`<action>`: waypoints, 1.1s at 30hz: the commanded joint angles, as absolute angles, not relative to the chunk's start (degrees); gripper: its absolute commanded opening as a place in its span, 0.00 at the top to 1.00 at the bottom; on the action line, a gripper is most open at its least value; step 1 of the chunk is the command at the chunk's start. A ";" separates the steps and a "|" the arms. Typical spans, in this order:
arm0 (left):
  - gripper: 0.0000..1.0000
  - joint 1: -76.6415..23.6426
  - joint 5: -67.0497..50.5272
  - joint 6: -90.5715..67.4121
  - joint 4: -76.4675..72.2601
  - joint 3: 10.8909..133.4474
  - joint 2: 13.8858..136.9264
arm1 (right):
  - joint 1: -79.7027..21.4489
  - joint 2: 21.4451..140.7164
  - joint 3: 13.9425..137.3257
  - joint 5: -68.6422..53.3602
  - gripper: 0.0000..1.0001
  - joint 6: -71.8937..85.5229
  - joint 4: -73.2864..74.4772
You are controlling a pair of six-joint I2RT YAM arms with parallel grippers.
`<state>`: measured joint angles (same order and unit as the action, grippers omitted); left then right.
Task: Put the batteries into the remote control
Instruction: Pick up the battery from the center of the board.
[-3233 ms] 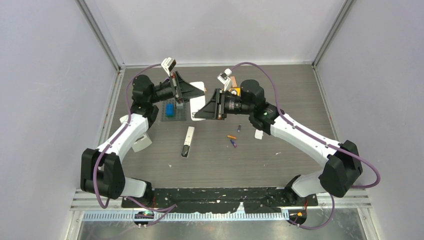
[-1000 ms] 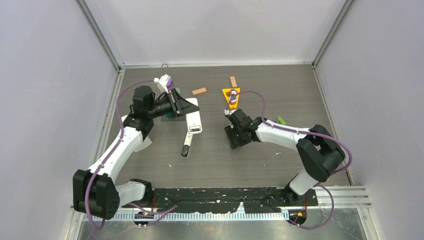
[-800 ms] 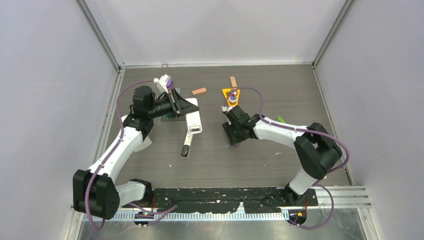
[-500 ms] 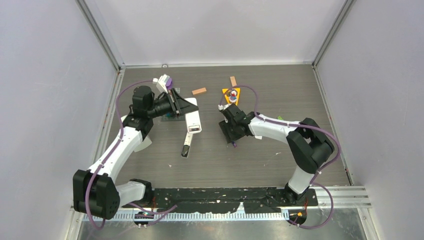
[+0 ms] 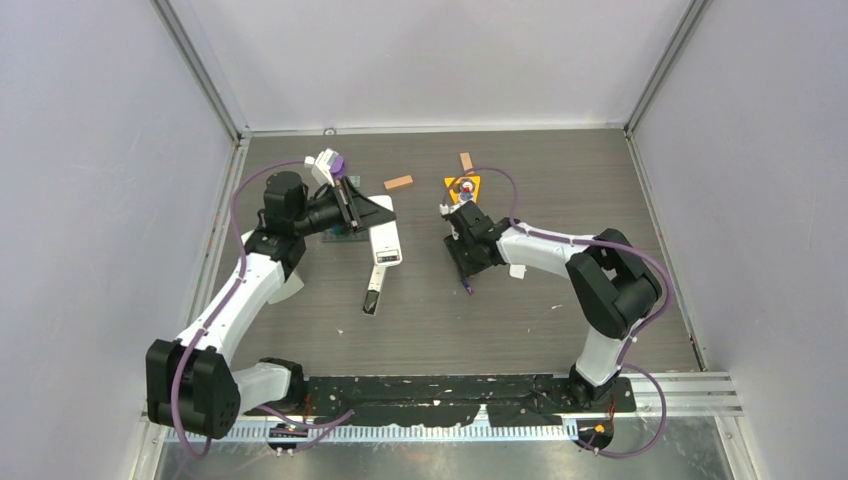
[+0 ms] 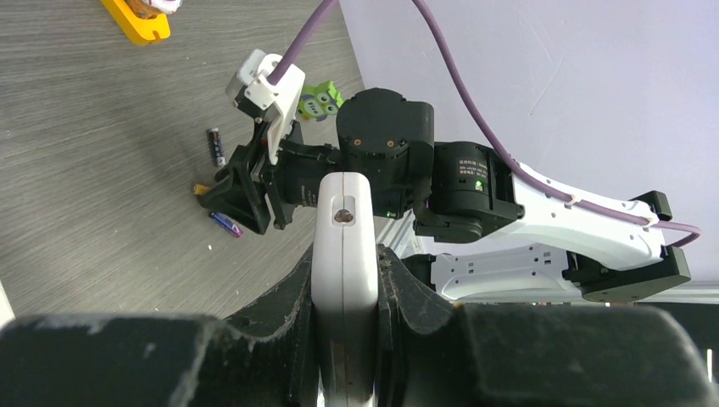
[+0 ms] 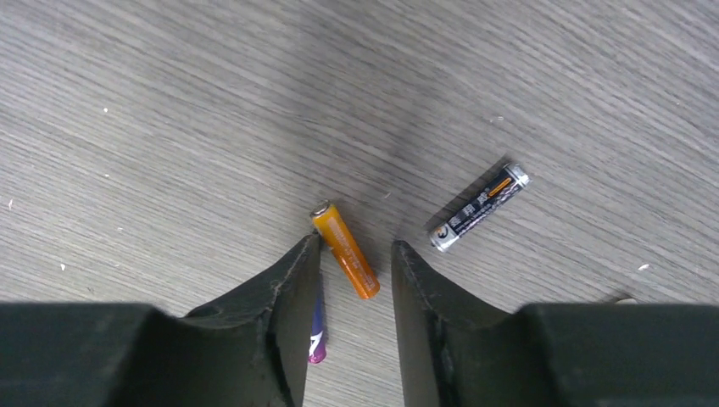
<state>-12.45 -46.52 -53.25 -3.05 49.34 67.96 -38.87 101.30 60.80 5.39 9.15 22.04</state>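
Note:
My left gripper [image 5: 377, 218] is shut on the white remote [image 5: 386, 240] and holds it off the table; in the left wrist view the remote [image 6: 343, 254] sits edge-on between the jaws of the left gripper [image 6: 344, 264]. My right gripper [image 5: 467, 268] points down at the table, open, in the right wrist view [image 7: 355, 244] with the orange battery [image 7: 344, 249] lying between its fingers. The blue-purple battery [image 7: 316, 339] is partly hidden behind one finger. A dark battery [image 7: 479, 206] lies just to the right. I see no second dark battery.
A slim white-and-black piece [image 5: 373, 290] lies below the remote. An orange triangular holder [image 5: 462, 187] and two orange-brown blocks [image 5: 398, 182] [image 5: 466, 161] are at the back, and a green toy [image 5: 563, 240] is at the right by the right arm. A white object [image 5: 283, 285] lies under the left arm.
The right gripper came down from beside the left gripper to the batteries, then shifted slightly over them in the last second. The left gripper lowered the remote and has held still since.

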 commanded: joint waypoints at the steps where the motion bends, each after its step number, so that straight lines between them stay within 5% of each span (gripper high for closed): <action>1: 1.00 -11.95 -47.20 -52.01 -4.30 50.99 68.06 | -37.13 102.18 61.56 2.75 0.63 9.28 21.59; 9: 1.00 -11.87 -47.39 -52.03 -4.48 51.32 68.71 | -36.99 103.99 62.37 1.32 0.81 10.58 21.56; 16: 1.00 -11.78 -47.57 -52.03 -4.48 51.33 68.99 | -37.01 102.77 62.70 1.90 0.60 10.06 23.52; 22: 1.00 -11.69 -47.75 -52.03 -4.63 51.31 69.50 | -37.05 101.90 61.62 1.04 0.57 9.92 25.54; 33: 1.00 -11.57 -48.65 -52.46 -5.45 51.59 70.82 | -37.16 102.72 61.65 5.02 0.81 10.22 26.77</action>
